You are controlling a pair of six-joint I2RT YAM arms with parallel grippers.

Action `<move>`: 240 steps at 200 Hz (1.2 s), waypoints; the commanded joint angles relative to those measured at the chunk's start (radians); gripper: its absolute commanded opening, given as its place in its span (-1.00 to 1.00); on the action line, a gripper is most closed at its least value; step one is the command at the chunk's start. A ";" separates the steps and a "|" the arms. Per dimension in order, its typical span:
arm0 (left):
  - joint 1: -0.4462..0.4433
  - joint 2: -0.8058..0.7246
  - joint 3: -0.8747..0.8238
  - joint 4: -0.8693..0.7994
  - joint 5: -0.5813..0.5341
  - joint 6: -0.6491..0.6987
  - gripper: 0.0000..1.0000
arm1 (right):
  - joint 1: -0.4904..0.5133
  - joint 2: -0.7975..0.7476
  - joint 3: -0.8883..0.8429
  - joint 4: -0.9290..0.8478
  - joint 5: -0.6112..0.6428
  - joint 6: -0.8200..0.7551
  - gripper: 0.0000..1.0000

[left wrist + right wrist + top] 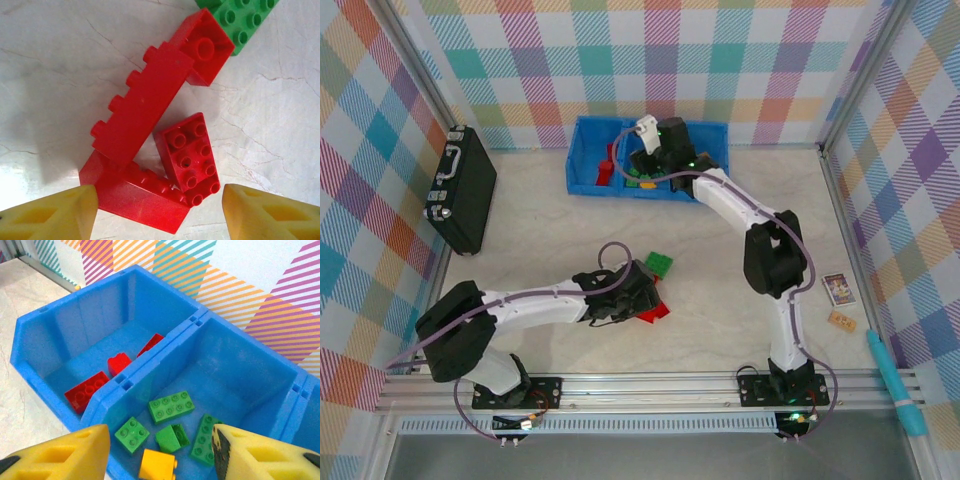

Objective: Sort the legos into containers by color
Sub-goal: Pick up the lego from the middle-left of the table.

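Note:
Several red legos lie piled on the table: a long brick (140, 107), a square brick (205, 47) on its side, a studded brick (190, 157) and a big block (135, 192). A green lego (240, 20) touches the pile's far end, seen from above as the green lego (656, 264). My left gripper (157, 217) hangs open over the pile (655, 310), its yellow fingers (50, 215) either side of the big block. My right gripper (160, 452) is open above the blue bin's (588, 150) middle container, which holds green legos (171, 406) and one yellow lego (158, 466). The left container holds red legos (87, 392).
A black latched case (460, 190) lies at the far left. A printed card (838, 290), a tan tile (842, 320) and a teal tool (895, 385) sit at the right edge. Metal frame posts and checked walls close the table in.

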 commanded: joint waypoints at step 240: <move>-0.151 0.165 0.080 -0.177 -0.015 0.020 0.18 | -0.004 -0.284 -0.255 0.096 0.081 -0.062 0.16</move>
